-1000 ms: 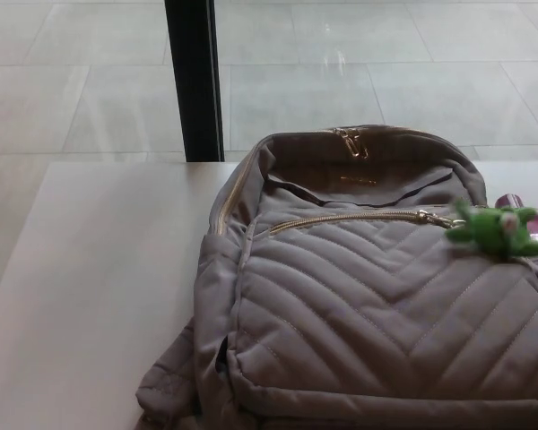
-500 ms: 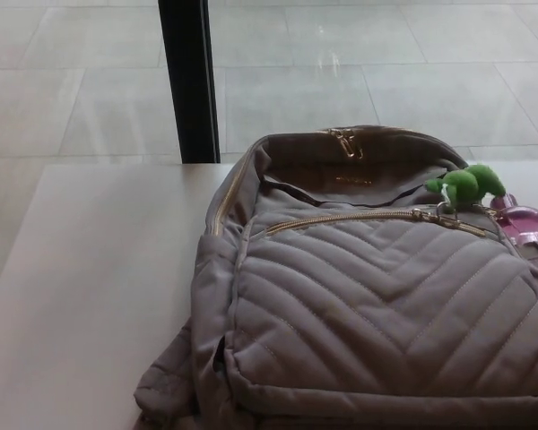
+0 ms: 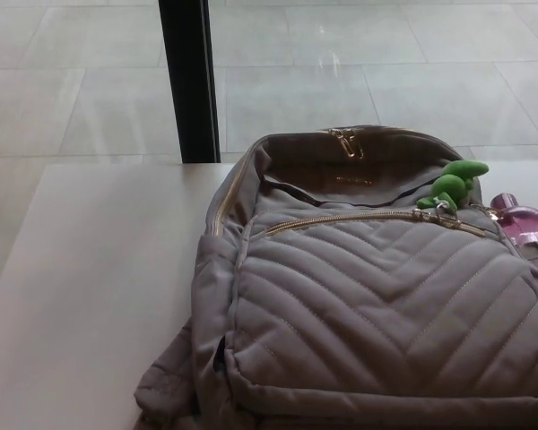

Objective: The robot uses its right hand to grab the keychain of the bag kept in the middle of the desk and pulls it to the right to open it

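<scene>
At the far left the desk (image 3: 90, 269) is a pale, bare surface running back to a tiled floor (image 3: 63, 81). A black post (image 3: 187, 81) stands upright behind the desk's back edge, left of centre. Right of it lies the grey quilted bag (image 3: 368, 313), flat on its back on the desk and filling the middle and right of the view, its top end away from the camera. The main compartment is zipped shut at the top, with gold pulls (image 3: 347, 141) resting on the upper rim. Below that, a gold zip (image 3: 359, 218) runs across the front pocket from left to right. At the zip's right end sits the green keychain (image 3: 452, 185), a small plush figure lying on the bag just above the slider, attached to it. Just right of it, at the bag's edge, is a pink object (image 3: 524, 221). Neither robot hand shows in the view, so nothing has hold of the keychain
</scene>
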